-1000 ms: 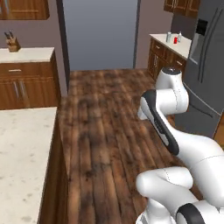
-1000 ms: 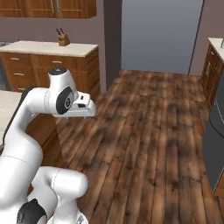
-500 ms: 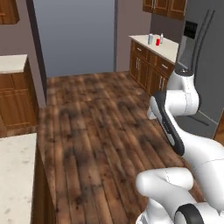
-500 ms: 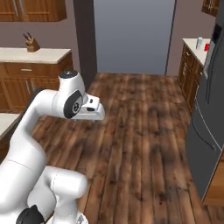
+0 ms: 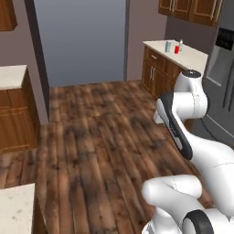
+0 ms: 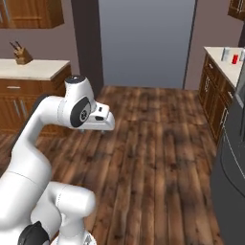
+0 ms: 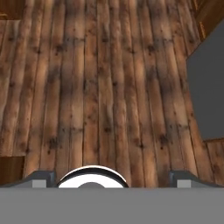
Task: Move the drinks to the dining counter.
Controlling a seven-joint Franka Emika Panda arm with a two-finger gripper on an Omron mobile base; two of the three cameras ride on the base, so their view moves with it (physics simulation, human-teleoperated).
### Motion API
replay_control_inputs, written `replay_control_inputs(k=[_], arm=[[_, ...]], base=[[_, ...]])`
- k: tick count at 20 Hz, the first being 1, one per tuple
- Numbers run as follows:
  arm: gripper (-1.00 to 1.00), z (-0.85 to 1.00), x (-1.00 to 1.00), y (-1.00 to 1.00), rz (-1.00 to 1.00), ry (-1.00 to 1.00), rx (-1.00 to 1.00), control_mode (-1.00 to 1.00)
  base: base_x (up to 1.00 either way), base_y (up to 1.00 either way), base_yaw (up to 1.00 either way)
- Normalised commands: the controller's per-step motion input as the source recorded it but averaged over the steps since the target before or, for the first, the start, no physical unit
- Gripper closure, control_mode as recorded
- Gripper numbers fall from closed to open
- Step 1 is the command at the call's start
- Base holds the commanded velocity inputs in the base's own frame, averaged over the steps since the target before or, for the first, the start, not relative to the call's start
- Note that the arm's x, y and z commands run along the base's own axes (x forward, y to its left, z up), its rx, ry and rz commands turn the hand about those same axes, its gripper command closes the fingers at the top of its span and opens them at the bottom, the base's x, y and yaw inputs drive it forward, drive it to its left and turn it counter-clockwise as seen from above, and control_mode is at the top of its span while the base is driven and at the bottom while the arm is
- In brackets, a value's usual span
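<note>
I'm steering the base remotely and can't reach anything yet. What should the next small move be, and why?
Probably drive on toward the far counter beside the fridge. The can, carton and bottle stand on it, across a stretch of wood floor. The gripper is open, holds nothing and looks down at bare floorboards, so nothing is within reach yet.
</note>
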Motion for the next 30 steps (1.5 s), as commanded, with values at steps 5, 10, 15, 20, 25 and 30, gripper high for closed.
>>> replay_control_inputs(k=[5,10,15,20,25,30], arm=[[-1.00,0.00,0.00,0.00,0.00,0.00,0.00,1.00],[-1.00,0.00,0.00,0.00,0.00,0.00,0.00,1.00],[-1.00,0.00,0.00,0.00,0.00,0.00,0.00,1.00],[-1.00,0.00,0.00,0.00,0.00,0.00,0.00,1.00],[-1.00,0.00,0.00,0.00,0.00,0.00,0.00,1.00],[-1.00,0.00,0.00,0.00,0.00,0.00,0.00,1.00]], base=[[1.00,-0.04,0.00],[1.00,0.00,0.00],[1.00,0.00,0.00],[1.00,0.00,0.00],[1.00,0.00,0.00],[1.00,-0.06,0.00]])
